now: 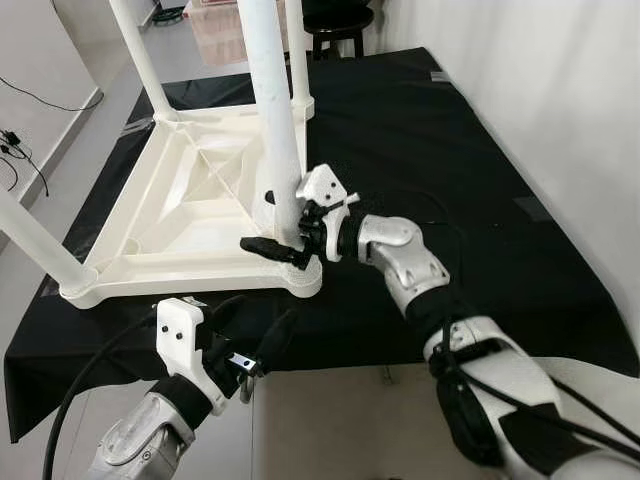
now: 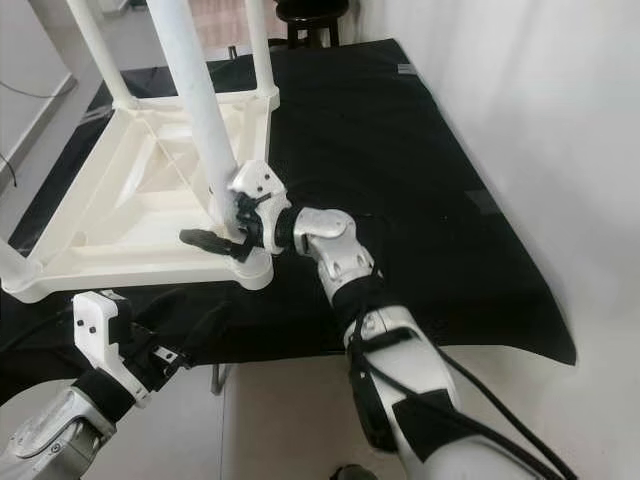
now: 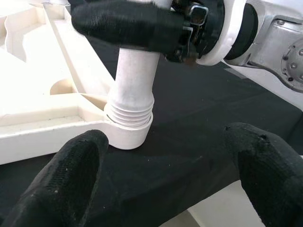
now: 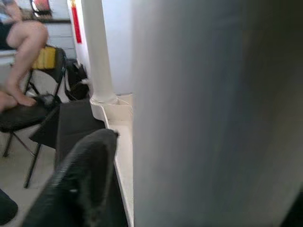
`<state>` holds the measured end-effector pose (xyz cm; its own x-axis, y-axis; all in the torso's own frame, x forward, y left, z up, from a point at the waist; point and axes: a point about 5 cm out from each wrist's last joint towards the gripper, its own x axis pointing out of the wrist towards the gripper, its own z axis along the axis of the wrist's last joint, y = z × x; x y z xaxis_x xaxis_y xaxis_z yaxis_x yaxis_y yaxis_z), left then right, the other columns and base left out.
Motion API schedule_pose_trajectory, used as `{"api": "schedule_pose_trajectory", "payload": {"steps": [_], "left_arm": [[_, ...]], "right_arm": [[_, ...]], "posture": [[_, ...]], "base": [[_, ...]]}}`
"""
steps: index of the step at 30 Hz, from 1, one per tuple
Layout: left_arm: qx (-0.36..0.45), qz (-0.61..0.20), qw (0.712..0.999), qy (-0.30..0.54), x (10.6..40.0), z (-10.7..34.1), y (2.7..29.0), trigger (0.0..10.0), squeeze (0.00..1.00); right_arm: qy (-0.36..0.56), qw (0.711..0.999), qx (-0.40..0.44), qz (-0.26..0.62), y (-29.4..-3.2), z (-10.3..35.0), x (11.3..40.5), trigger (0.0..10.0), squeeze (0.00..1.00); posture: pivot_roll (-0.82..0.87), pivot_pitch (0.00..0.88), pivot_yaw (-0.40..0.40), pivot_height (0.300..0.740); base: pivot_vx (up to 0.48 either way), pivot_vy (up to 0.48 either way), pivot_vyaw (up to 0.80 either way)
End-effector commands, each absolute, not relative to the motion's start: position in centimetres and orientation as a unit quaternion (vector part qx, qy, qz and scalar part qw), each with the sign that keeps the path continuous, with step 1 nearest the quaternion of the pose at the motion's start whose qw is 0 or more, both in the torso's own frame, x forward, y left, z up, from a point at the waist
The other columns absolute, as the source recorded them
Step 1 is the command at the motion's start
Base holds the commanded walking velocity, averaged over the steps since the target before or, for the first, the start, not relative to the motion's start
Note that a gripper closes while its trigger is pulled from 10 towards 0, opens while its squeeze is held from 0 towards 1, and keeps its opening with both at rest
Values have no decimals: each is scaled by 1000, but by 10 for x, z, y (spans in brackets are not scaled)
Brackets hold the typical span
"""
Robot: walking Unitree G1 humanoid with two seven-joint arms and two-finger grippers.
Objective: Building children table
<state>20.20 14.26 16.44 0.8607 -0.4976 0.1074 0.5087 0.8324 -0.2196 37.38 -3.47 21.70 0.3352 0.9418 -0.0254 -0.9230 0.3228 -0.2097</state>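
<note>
Table leg (image 1: 280, 140) in corner socket (image 3: 129, 130), right end effector (image 1: 290, 243) open around it

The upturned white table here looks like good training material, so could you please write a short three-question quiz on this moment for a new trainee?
1. True or false: the right hand is closed around a leg of the white table.
2. Which surface does the table rest on? A) bare floor B) black cloth C) wooden bench
3. Fill in: the thread at the foot of the leg at the right hand, seen in the left wrist view, is partly ______ above its corner socket.

Key
1. False; its fingers sit open on either side of the leg, low down.
2. B
3. exposed; the left hand waits open at the near edge of the cloth.
</note>
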Motion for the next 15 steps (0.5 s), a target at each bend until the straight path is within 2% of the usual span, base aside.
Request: {"api": "schedule_pose_trajectory", "payload": {"steps": [1, 3, 12, 15], "left_arm": [[-122, -262, 957, -20, 200, 162, 142, 10000, 0], [-123, -261, 957, -20, 200, 163, 142, 10000, 0], [-127, -263, 956, -22, 199, 165, 141, 10000, 0], [-128, -265, 956, -20, 199, 165, 142, 10000, 0]], "right_arm": [[-49, 800, -81, 592, -26, 219, 371, 0, 0], [-46, 793, -77, 603, -28, 219, 373, 0, 0], [-67, 796, -80, 596, -39, 226, 376, 0, 0], [-69, 831, -100, 543, -49, 225, 380, 0, 0]], "posture": [[33, 137, 14, 740], [28, 141, 15, 740], [6, 162, 26, 740], [4, 167, 34, 740]], "base": [[0, 0, 0], [0, 0, 0], [0, 0, 0], [0, 0, 0]]}}
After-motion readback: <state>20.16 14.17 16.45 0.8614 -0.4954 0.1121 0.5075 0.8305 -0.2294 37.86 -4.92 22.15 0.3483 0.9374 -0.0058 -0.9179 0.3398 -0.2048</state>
